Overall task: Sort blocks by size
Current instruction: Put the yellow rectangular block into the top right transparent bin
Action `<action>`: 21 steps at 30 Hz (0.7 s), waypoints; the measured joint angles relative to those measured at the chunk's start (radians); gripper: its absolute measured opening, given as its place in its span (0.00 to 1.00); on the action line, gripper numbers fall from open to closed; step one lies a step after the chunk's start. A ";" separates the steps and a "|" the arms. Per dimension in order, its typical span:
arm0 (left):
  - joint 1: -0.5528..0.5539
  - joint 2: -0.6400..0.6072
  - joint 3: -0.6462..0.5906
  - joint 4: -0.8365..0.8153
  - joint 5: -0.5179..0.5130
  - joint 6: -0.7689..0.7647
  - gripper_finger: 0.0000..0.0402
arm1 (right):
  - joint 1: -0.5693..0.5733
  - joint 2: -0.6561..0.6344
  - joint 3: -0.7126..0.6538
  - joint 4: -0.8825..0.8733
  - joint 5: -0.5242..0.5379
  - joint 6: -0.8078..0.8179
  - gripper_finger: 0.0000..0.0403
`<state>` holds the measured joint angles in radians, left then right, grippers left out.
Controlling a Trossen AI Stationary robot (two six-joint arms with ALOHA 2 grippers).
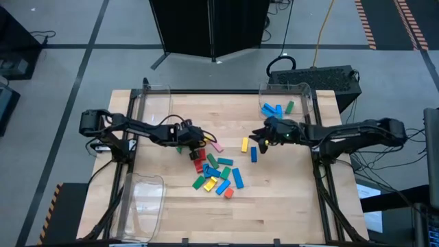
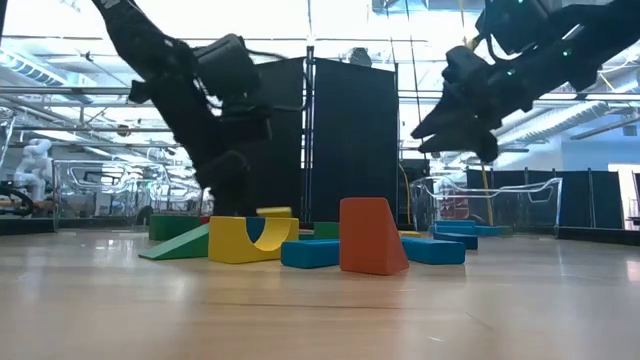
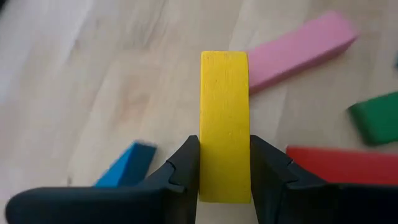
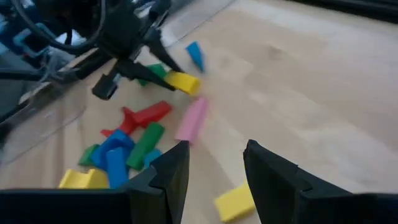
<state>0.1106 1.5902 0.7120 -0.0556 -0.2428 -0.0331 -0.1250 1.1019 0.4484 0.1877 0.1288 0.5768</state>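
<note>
Several coloured blocks (image 1: 214,175) lie in a heap on the middle of the wooden table. My left gripper (image 1: 198,142) stands at the heap's far left side, shut on a yellow block (image 3: 224,118). A pink bar (image 3: 298,51) lies flat just beyond it. My right gripper (image 4: 214,168) hangs open over bare table to the right, nothing between its fingers; in the low view the right gripper (image 2: 450,125) is well above the tabletop. A loose yellow block (image 1: 245,144) and a blue one (image 1: 254,154) lie close below it. My left gripper pinches the yellow block by its two long sides (image 3: 206,163), near the end closest to the wrist. The fingers (image 3: 184,163) slant down from the table's left and lie along the block. The block sticks out forward past the fingertips and looks lifted just off the table.
A clear bin (image 1: 296,103) at the far right holds blue and green blocks. Another clear bin (image 1: 154,103) stands at the far left and a third (image 1: 144,199) at the near left. Bare wood lies between the heap and the right edge.
</note>
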 joint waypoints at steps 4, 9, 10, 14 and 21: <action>-0.039 0.000 0.038 0.002 -0.014 0.069 0.23 | 0.033 0.090 0.000 0.116 -0.005 0.019 0.36; -0.082 -0.002 0.076 0.025 -0.040 0.157 0.23 | 0.056 0.184 0.000 0.222 -0.031 0.045 0.36; -0.088 -0.002 0.083 0.026 -0.041 0.173 0.23 | 0.058 0.201 0.000 0.245 -0.032 0.048 0.36; -0.100 -0.002 0.107 0.026 -0.044 0.214 0.23 | 0.062 0.257 0.000 0.318 -0.061 0.071 0.36; -0.113 -0.002 0.115 0.091 -0.047 0.285 0.23 | 0.062 0.350 0.000 0.445 -0.084 0.098 0.36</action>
<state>-0.0025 1.5883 0.8272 0.0359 -0.2897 0.2521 -0.0633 1.4517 0.4484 0.6328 0.0450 0.6748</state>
